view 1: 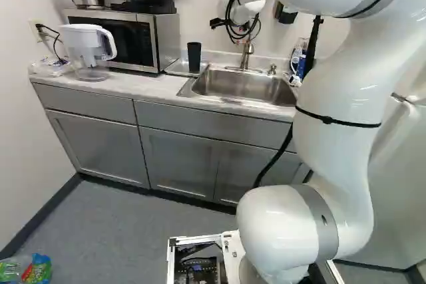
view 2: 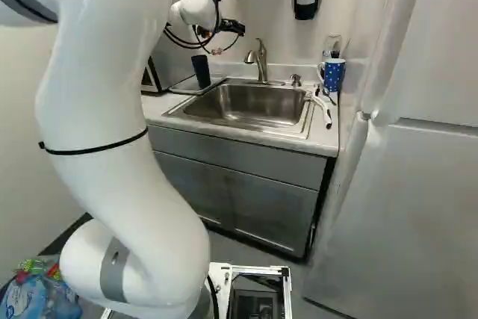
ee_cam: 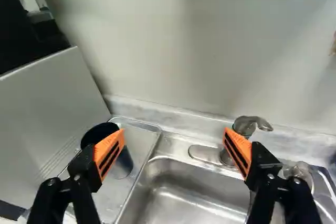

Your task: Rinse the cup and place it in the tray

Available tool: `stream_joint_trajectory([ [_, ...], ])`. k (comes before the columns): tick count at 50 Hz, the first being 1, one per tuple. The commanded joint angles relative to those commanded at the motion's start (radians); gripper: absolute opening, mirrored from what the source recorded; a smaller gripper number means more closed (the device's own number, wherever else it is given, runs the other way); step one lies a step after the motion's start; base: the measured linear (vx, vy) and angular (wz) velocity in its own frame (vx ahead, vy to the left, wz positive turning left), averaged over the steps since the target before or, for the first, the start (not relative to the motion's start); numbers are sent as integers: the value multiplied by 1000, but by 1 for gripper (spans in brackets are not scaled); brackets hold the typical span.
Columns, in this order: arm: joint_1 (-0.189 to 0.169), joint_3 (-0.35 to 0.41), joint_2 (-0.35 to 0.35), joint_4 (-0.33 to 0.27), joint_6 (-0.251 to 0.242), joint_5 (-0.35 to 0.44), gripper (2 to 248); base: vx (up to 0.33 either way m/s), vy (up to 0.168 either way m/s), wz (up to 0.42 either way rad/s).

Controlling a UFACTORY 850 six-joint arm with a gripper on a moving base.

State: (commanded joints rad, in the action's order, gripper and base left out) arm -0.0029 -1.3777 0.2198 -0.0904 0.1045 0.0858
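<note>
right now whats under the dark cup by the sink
The dark cup stands upright on the grey tray beside the sink. Bare tray shows beside its base, but the patch directly beneath is covered, so I can't tell whether anything lies there.

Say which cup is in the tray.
The dark cup, upright in the tray beside the microwave; the dotted blue cup is across the sink.

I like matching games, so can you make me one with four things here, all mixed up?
Things:
1. Dark cup
2. Gripper
3. Mug
4. Pitcher

Places, colours, states:
A. Blue with white dots
B. In front of the microwave
C. Standing on the tray beside the sink
D. Open, with nothing held

Right pairs: 1-C, 2-D, 3-A, 4-B
</note>
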Motion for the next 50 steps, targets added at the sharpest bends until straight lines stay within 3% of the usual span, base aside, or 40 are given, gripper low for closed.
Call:
stream_joint_trajectory([
  [29, 45, 98, -90, 0, 0, -90, 247, 0, 0, 0],
  [50, 52, 151, -140, 0, 0, -173, 247, 0, 0, 0],
])
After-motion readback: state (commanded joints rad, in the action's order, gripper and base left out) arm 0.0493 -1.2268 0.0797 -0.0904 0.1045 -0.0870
